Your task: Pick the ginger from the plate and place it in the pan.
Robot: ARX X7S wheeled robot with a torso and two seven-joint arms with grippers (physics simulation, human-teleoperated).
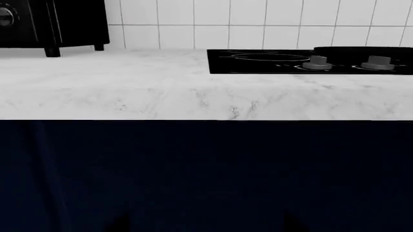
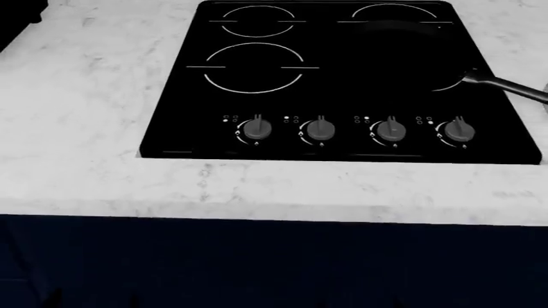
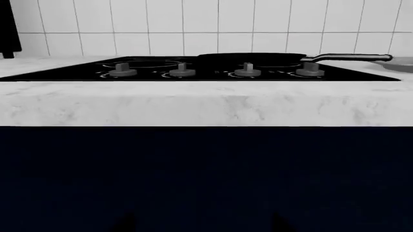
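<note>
On the stovetop's (image 2: 342, 83) right front ring, the pan (image 2: 389, 54) points its handle rightward; fingers' state unseen.

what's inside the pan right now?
In the head view the pan on the stovetop looks empty; no ginger is visible. The right wrist view shows only its rim, so the inside is hidden there.

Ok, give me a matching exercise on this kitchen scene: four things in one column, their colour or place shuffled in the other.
1 pan
2 knobs
3 countertop
4 cabinet front

A white, marbled
B dark blue, below the countertop
C in a row along the near edge of the stovetop
D on the stovetop's near right ring

Pairs: 1-D, 2-C, 3-A, 4-B
</note>
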